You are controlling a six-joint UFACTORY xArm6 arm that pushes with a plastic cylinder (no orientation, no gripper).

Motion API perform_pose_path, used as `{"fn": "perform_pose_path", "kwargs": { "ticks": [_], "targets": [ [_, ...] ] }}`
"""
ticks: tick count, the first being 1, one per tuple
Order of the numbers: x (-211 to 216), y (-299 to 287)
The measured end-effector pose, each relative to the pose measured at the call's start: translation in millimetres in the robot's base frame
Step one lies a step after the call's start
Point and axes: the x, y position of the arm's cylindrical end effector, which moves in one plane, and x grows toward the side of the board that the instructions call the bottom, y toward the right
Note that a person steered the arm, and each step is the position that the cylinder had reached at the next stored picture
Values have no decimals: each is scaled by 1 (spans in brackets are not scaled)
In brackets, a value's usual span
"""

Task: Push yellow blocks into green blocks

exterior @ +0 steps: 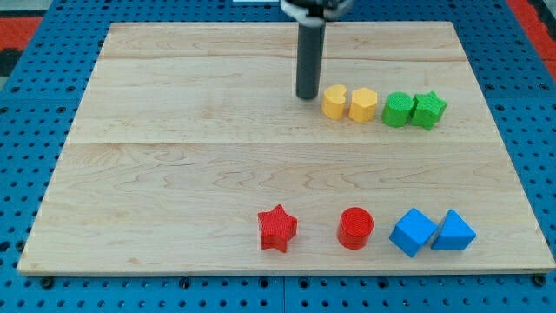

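In the camera view my tip (307,96) sits just left of the yellow heart block (334,101), upper centre-right. It is a bare rod, grasping nothing. The yellow hexagon block (363,104) is just right of the heart. I judge the push is starting; next, slide rightward toward the ribbed green round block (398,109) and green star block (429,109).

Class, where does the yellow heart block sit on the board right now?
The yellow heart block sits in the view's upper right, just short of the yellow hexagon block on its right, with my tip just to its left.
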Motion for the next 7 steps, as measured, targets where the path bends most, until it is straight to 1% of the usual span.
{"fn": "perform_pose_path", "kwargs": {
  "ticks": [1, 2, 3, 5, 6, 7],
  "targets": [
    [3, 48],
    [26, 58],
    [34, 64],
    [34, 57],
    [55, 36],
    [60, 11]
  ]
}}
